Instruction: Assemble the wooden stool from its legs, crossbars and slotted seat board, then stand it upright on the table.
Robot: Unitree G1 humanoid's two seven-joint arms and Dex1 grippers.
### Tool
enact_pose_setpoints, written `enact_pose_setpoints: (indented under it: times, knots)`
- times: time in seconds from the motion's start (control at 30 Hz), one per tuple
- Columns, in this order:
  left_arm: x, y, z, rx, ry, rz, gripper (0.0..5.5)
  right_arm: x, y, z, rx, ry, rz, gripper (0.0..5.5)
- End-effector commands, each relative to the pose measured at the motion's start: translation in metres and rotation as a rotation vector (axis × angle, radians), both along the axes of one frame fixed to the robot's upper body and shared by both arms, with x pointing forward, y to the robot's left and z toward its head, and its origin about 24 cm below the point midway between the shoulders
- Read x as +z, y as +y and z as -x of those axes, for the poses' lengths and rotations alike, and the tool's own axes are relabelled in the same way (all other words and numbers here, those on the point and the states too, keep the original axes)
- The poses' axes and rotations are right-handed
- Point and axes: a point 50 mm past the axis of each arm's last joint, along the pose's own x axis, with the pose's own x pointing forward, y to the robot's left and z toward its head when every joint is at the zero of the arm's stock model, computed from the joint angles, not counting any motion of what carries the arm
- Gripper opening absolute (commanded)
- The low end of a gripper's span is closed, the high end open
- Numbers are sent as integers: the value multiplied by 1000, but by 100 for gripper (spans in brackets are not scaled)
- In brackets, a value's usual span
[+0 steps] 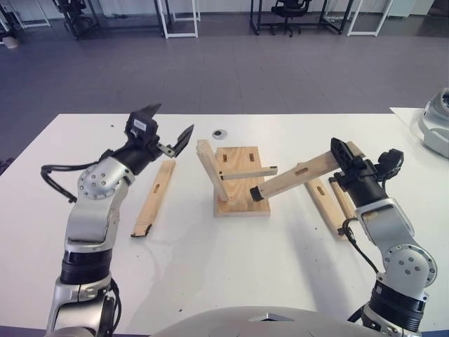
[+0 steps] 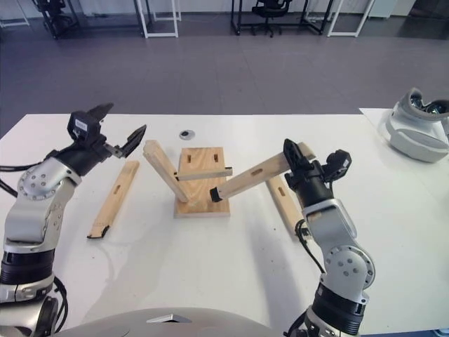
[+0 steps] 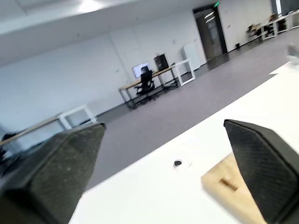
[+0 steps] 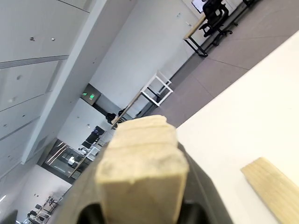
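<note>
The right hand is clamped on one end of a pale wooden leg with a black foot cap. The leg slants down so its capped end sits at the right edge of the flat slotted seat board mid-worktop. On that board a second leg leans tilted, a thin crossbar jutting from it (how it is seated, I cannot tell). The left hand hovers spread wide near the far end of a slotted leg lying flat left of the board. Two more wooden pieces lie beside the right arm.
</note>
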Motion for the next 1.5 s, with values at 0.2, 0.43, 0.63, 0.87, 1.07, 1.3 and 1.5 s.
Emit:
enact_pose_setpoints:
  times: [0.2, 0.43, 0.63, 0.87, 1.07, 1.3, 1.5]
  knots:
    - [-25, -20, 7, -49, 106, 3, 465, -10, -1, -4, -84, 79, 153, 100]
    - [-30, -30, 16, -90, 148, 15, 465, -4, -1, -6, -135, 92, 297, 100]
    - [-31, -47, 22, -137, 183, 57, 465, 11, 30, -13, -57, 73, 595, 100]
    - [-30, -70, 27, -190, 202, 88, 465, -19, 47, -7, 119, 163, 821, 102]
    - [-34, -85, 29, -210, 224, 105, 465, -40, 53, -1, 273, 288, 810, 193]
    - [-31, -104, 29, -178, 251, 169, 465, -10, 83, 3, 519, 12, 765, 288]
    - [-45, -75, 28, -49, 295, 165, 465, -3, 58, 7, 525, -74, 809, 288]
